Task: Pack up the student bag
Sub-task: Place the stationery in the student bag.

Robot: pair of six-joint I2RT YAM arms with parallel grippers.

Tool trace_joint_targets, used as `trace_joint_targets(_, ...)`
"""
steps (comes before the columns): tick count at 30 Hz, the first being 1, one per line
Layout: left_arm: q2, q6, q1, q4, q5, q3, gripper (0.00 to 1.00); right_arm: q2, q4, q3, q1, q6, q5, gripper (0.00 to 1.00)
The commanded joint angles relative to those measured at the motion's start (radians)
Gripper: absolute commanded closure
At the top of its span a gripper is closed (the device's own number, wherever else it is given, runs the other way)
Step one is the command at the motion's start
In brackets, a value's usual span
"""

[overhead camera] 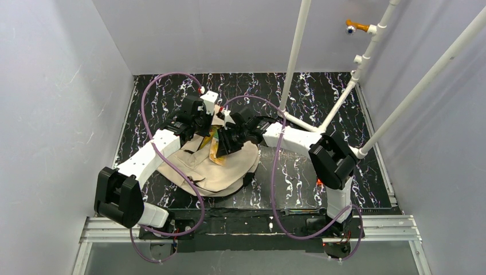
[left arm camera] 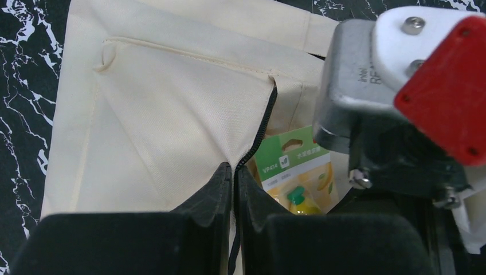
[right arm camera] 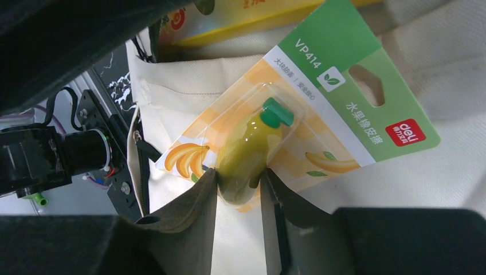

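Beige cloth of the student bag (overhead camera: 209, 169) is spread on the black marbled table (overhead camera: 321, 97), near its middle and between the two arms. The bag's zip edge is pinched by the left gripper (left arm camera: 234, 175), its jaws closed tight on the fabric. A green-carded blister pack (right arm camera: 321, 86) with a yellow banana shape is clamped in the right gripper (right arm camera: 239, 182), beside the open zip.

matt cloth student bag (left arm camera: 166, 114), glossy pack (right arm camera: 304, 123)
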Motion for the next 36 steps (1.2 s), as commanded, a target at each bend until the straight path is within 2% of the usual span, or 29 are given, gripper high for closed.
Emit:
trace_joint_targets(1, -0.020, 0.002, -0.022, 0.005, 0.029, 0.033, 1.00, 0.034, 0.122, 0.034, 0.002, -0.034, -0.049, 0.72)
trace_joint_targets(5, -0.027, 0.010, -0.033, 0.007, 0.025, 0.028, 1.00, 0.079, 0.106, 0.083, 0.000, -0.012, 0.010, 0.73)
trace_joint_targets(11, -0.026, 0.026, -0.042, 0.002, 0.018, 0.027, 1.00, 0.135, 0.128, 0.148, -0.004, 0.135, 0.135, 0.73)
trace_joint_targets(16, -0.035, 0.048, -0.049, -0.001, 0.042, 0.022, 1.00, 0.155, 0.080, 0.182, -0.003, 0.154, 0.268, 0.74)
trace_joint_targets(22, -0.048, 0.050, -0.061, 0.002, 0.073, 0.021, 1.00, 0.149, 0.187, 0.152, -0.003, 0.226, 0.260, 0.67)
trace_joint_targets(26, -0.049, 0.051, -0.061, 0.006, 0.053, 0.015, 1.00, 0.110, 0.386, 0.066, -0.006, 0.334, 0.257, 0.63)
trace_joint_targets(28, -0.046, 0.051, -0.061, 0.005, 0.045, 0.015, 1.00, 0.097, 0.391, 0.046, -0.008, 0.366, 0.319, 0.68)
trace_joint_targets(31, -0.048, 0.055, -0.061, -0.001, 0.039, 0.019, 1.00, 0.121, 0.284, 0.095, -0.009, 0.347, 0.370, 0.92)
trace_joint_targets(32, -0.049, 0.058, -0.061, -0.002, 0.034, 0.019, 1.00, 0.135, 0.257, 0.116, -0.008, 0.329, 0.370, 0.94)
trace_joint_targets(34, -0.056, 0.065, -0.061, -0.001, 0.017, 0.016, 1.00, 0.155, 0.214, 0.148, -0.002, 0.295, 0.411, 0.87)
trace_joint_targets(36, -0.061, 0.066, -0.061, 0.001, 0.008, 0.014, 1.00, 0.161, 0.216, 0.146, 0.004, 0.275, 0.420, 0.72)
